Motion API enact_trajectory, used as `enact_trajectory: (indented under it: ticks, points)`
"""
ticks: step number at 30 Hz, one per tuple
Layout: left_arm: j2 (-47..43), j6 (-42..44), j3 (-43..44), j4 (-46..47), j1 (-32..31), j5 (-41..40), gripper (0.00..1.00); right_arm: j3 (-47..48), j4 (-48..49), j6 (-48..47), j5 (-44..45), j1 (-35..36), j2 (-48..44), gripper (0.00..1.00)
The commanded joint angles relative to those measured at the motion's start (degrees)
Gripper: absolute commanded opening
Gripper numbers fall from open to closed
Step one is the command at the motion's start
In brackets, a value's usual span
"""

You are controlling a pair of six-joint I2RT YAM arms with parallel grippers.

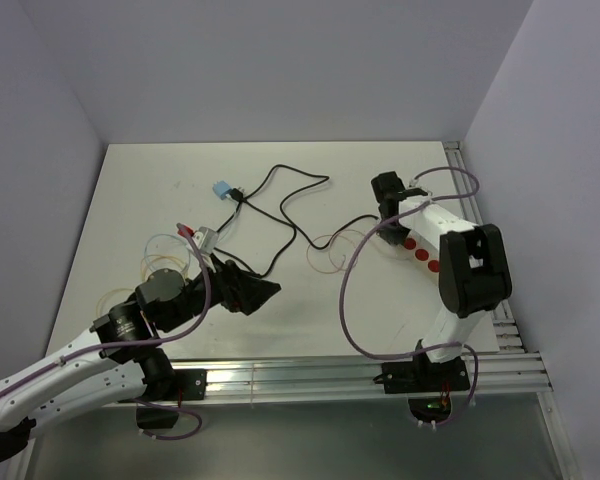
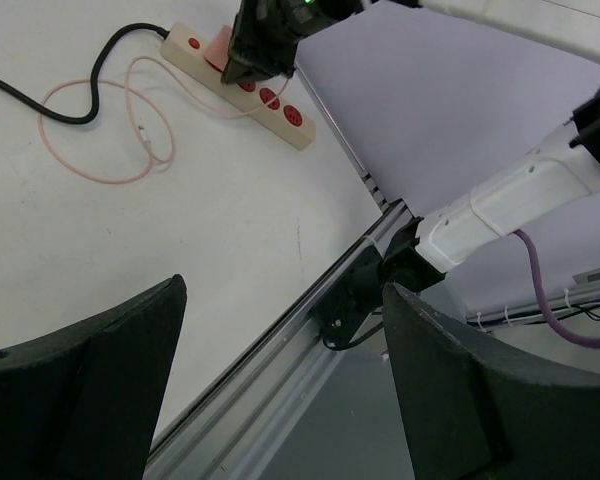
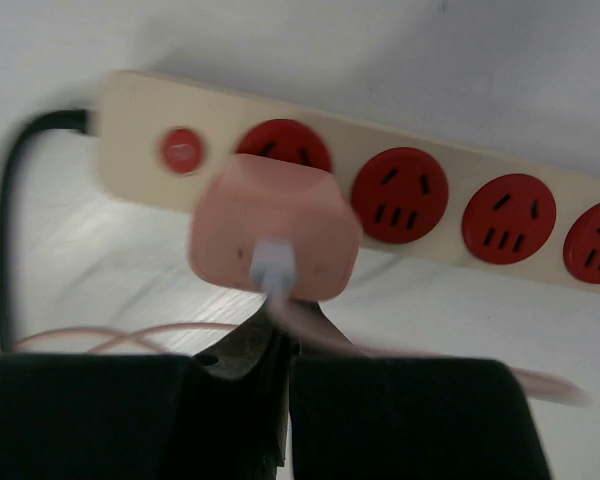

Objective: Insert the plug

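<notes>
Pink plug (image 3: pixel 275 240) at first socket of the strip (image 3: pixel 130 130), right gripper (image 3: pixel 285 350) just behind it — fingers pressed together, hold on cable (image 3: pixel 315 328) unclear — left gripper (image 2: pixel 283 290) wide open, empty.

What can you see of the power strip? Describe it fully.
The power strip is a long cream plastic bar lying flat on the white table. It has a red button at the end where a black cable leaves, then a row of round red sockets. A pink plug partly covers the first socket.
</notes>
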Motion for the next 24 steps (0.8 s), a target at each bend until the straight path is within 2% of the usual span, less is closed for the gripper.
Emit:
enact_trajectory:
  ticks: [1,7,15,18,21,22,24]
  points:
    - [-0.66,-0.31,2.38,1.08,0.25,0.76,0.85,-2.83,-4.45,-1.2,-2.75,-2.01,6.32,0.0]
    - [0.82,-1.01,2.82,1.87,0.25,1.46,0.84,-3.34,-3.76,-3.66,-2.75,-1.22,6.15,0.0]
    - [1.7,-1.28,3.17,1.7,0.25,0.32,0.84,-0.9,2.92,-9.81,5.07,4.57,-3.77,0.01]
    - [2.23,-0.84,3.96,0.82,0.25,-0.55,0.84,2.97,3.19,-9.9,3.68,7.74,-7.47,0.08]
    - [1.88,-0.93,4.05,0.99,0.25,-1.35,0.84,7.53,1.79,-9.37,2.01,8.98,-8.27,0.21]
    - [1.71,-1.1,4.05,0.99,0.25,-1.61,0.84,10.33,0.83,-9.55,2.0,8.98,-7.92,0.3]
    - [1.36,-1.54,3.96,0.73,0.25,-1.96,0.84,12.72,-1.2,-10.86,2.0,8.98,-6.86,0.39]
